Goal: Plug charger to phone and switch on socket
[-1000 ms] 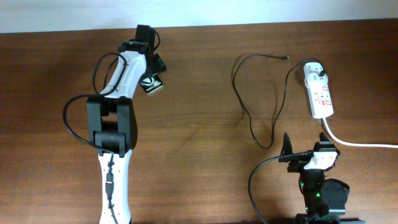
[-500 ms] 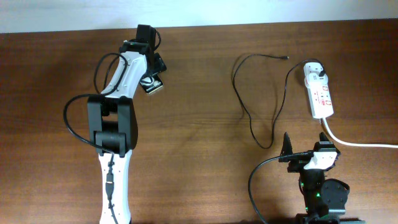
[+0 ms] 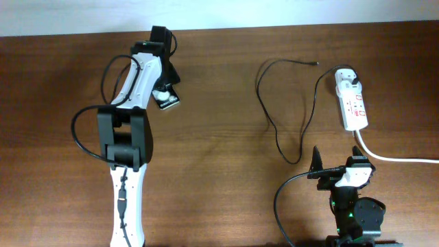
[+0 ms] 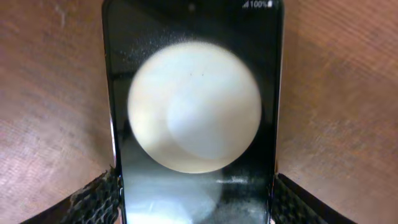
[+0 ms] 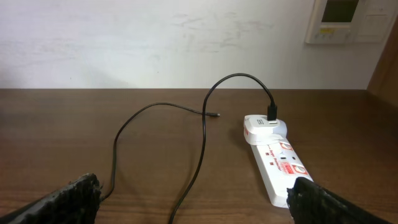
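Your L arm (image 3: 127, 147) runs up the left side of the worktop (image 3: 212, 171) from the near edge. Its elbow is folded midway & the wrist is bent over at the far end, so the left jaws point back down onto the phone (image 3: 168, 101). Wrist cam: left jaws closed on the phone's two long edges, screen facing the cam w/ a big pale round blur & "100%" in the top corner. Phone is at upper left of the worktop, well apart from the rest; can't tell if it's lifted off the wood. Mid-right, the charger (image 3: 264, 103) cable loops loose, w/ its connector tip (image 3: 315, 64) lying free near the far edge. Its white plug adapter (image 3: 348, 80) sits in the far-end outlet of the socket (image 3: 354, 110) at far right. Thick white cord (image 3: 394, 158) leaves the socket's near end, going right. Your R arm (image 3: 353, 199) is folded low at the near right edge, right jaws spread wide & gripping nothing, facing the socket & cable.
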`<state>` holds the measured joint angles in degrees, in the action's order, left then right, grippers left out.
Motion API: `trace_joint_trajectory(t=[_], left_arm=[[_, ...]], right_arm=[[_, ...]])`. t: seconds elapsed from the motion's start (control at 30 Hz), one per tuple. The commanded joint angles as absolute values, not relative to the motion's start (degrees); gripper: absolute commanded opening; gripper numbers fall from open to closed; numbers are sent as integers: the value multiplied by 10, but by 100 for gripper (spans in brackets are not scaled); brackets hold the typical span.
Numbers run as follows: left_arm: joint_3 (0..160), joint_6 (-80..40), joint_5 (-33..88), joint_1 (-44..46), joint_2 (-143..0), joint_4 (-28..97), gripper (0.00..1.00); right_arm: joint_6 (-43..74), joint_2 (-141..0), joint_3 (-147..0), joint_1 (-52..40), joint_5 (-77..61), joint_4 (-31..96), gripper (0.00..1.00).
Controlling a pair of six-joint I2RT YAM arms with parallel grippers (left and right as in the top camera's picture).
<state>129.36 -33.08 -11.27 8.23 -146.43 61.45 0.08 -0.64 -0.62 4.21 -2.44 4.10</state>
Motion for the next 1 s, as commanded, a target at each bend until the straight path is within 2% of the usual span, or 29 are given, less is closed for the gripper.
trace_joint_trajectory(t=[0.0, 0.3, 0.8, 0.87, 0.97], left_arm=[[1331, -316, -108, 80, -1454, 673, 60], [1335, -316, -108, 80, -1277, 769, 61], [1331, -290, -118, 80, -849, 967, 60], [1309, -290, -118, 80, -809, 967, 59], [1196, -294, -118, 80, -777, 961, 57]], right_arm=[[5, -3, -3, 45, -22, 43, 99], [5, -3, -3, 45, -22, 43, 99], [5, -3, -3, 45, -22, 43, 99], [5, -3, -3, 45, -22, 43, 99], [5, -3, -3, 45, -22, 43, 99]])
